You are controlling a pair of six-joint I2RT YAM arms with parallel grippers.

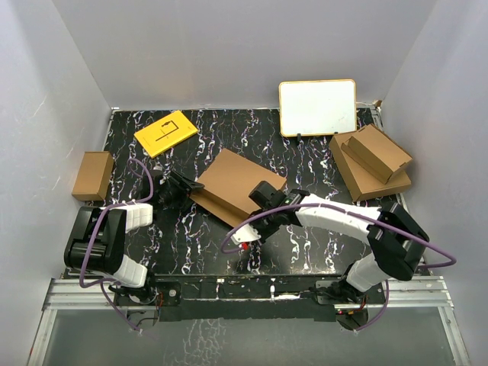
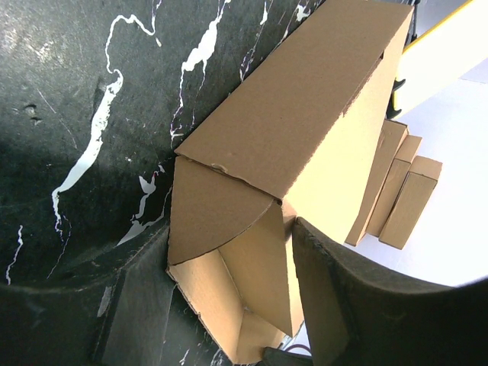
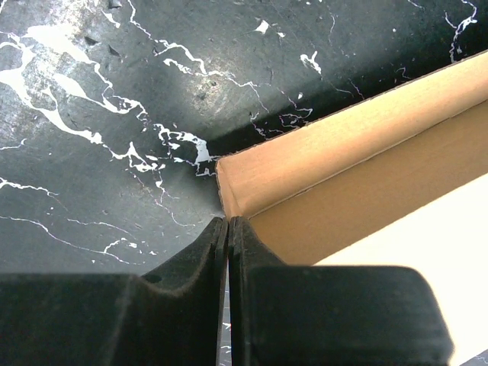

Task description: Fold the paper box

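Note:
The paper box [image 1: 236,183], plain brown cardboard, lies part-folded in the middle of the black marbled table. My left gripper [image 1: 189,187] is at its left end. In the left wrist view that open end [image 2: 244,274] sits between the two fingers [image 2: 358,305], both pressed against its sides, with a curved flap [image 2: 210,213] folded over it. My right gripper [image 1: 261,193] is over the box's right side. In the right wrist view it [image 3: 228,221] is shut with a thin edge of cardboard between the pads, its tips right at a corner of the box wall [image 3: 305,171].
A flat yellow card [image 1: 166,133] lies at the back left and a small brown box [image 1: 93,174] stands off the table's left edge. A whiteboard [image 1: 317,107] stands at the back right. Stacked cardboard boxes [image 1: 371,162] sit at the right.

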